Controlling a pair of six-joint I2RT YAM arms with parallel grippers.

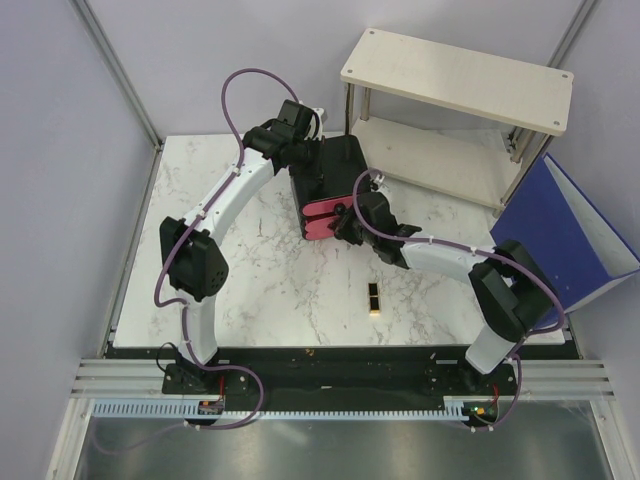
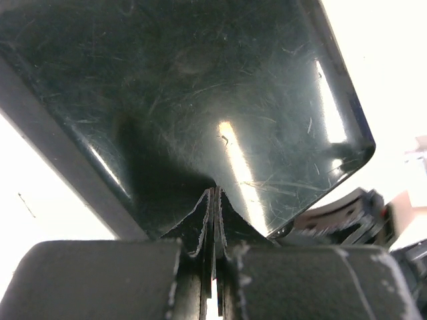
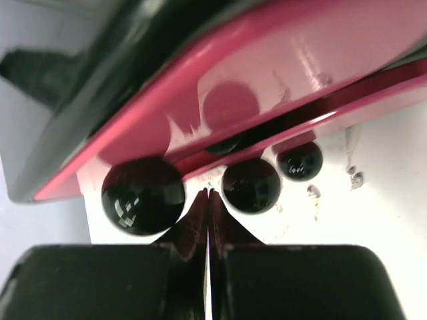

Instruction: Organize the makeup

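A black-gold lipstick (image 1: 372, 297) lies on the marble table in front of the right arm, apart from both grippers. No other makeup shows. The black box (image 1: 325, 170) with pink drawers (image 1: 321, 220) stands at mid-table. My left gripper (image 1: 300, 150) is shut and empty, its tips against the box's glossy black surface (image 2: 200, 100). My right gripper (image 1: 345, 222) is shut and empty at the pink drawer front (image 3: 267, 73), its tips (image 3: 209, 193) between two round black drawer knobs (image 3: 143, 195).
A white two-tier shelf (image 1: 455, 75) stands at the back right. A blue open container (image 1: 565, 235) leans at the table's right edge. Bare marble table (image 1: 270, 290) lies in front of the box.
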